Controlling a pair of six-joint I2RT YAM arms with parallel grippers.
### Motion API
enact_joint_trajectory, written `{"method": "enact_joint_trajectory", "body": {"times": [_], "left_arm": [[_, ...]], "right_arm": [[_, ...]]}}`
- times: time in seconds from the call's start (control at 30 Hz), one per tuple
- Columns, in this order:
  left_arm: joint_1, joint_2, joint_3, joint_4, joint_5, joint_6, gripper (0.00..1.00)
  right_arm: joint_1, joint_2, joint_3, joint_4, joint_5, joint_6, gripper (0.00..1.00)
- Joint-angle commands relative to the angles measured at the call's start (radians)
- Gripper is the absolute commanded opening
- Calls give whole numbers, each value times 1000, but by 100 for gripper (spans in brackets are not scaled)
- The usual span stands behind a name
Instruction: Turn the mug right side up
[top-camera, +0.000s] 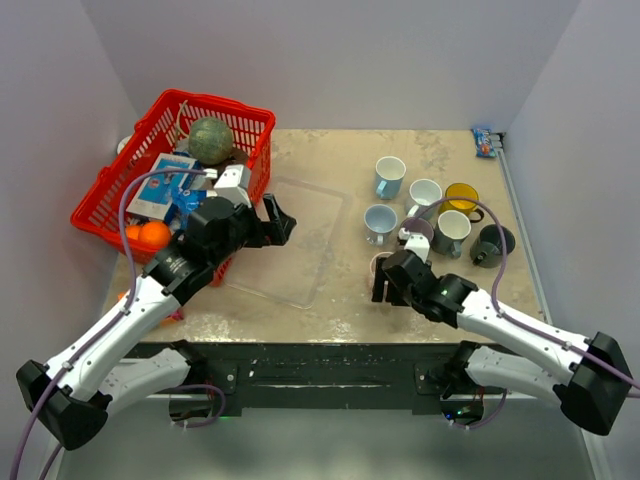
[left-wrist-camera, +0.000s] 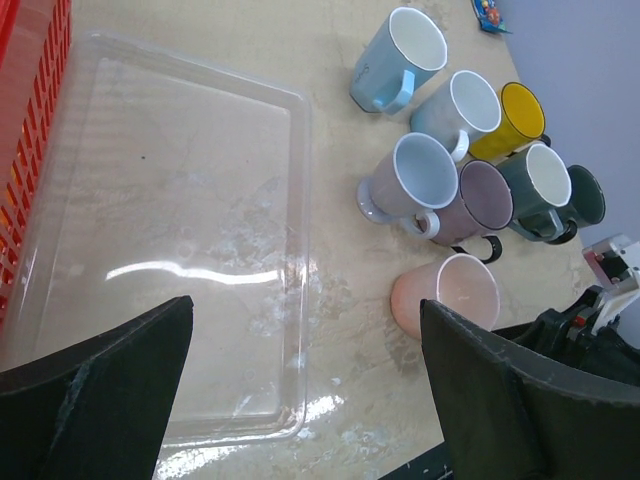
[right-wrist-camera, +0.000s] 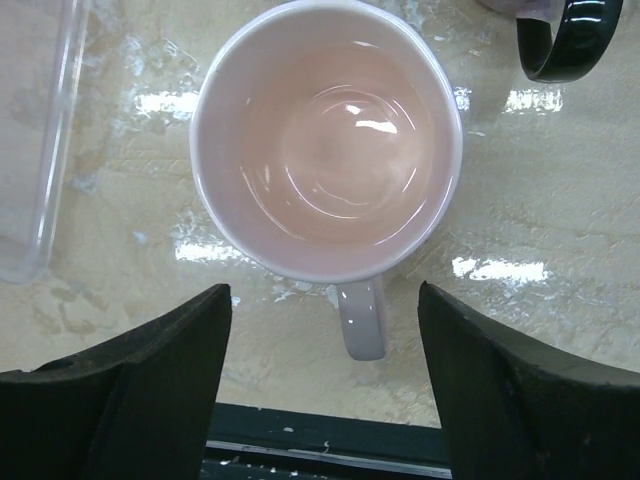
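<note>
The pink mug (right-wrist-camera: 326, 160) stands upright on the table, mouth up, its handle (right-wrist-camera: 361, 318) pointing to the near edge. It also shows in the left wrist view (left-wrist-camera: 445, 295) and, mostly hidden by the right arm, in the top view (top-camera: 379, 266). My right gripper (right-wrist-camera: 325, 385) hangs directly above it, open and empty, fingers on either side of the handle without touching. My left gripper (left-wrist-camera: 310, 400) is open and empty, above the clear tray (left-wrist-camera: 180, 240), to the left of the mug.
Several other mugs stand upright behind the pink one: light blue (top-camera: 389, 177), white (top-camera: 425, 194), yellow (top-camera: 461, 197), grey (top-camera: 380, 222) and dark ones (top-camera: 492, 243). A red basket (top-camera: 175, 165) of items stands at the back left. The table's near edge (right-wrist-camera: 330, 440) lies just below the mug.
</note>
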Motion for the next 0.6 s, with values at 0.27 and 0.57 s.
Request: {"method": "enact_joint_trajectory", "body": {"times": [0.27, 0.57], "left_arm": [[4, -89, 142, -168, -76, 104, 99], [5, -148, 271, -401, -227, 121, 99]], "right_arm": [[-1, -150, 302, -254, 140, -49, 99], [-1, -314, 514, -457, 505, 57, 99]]}}
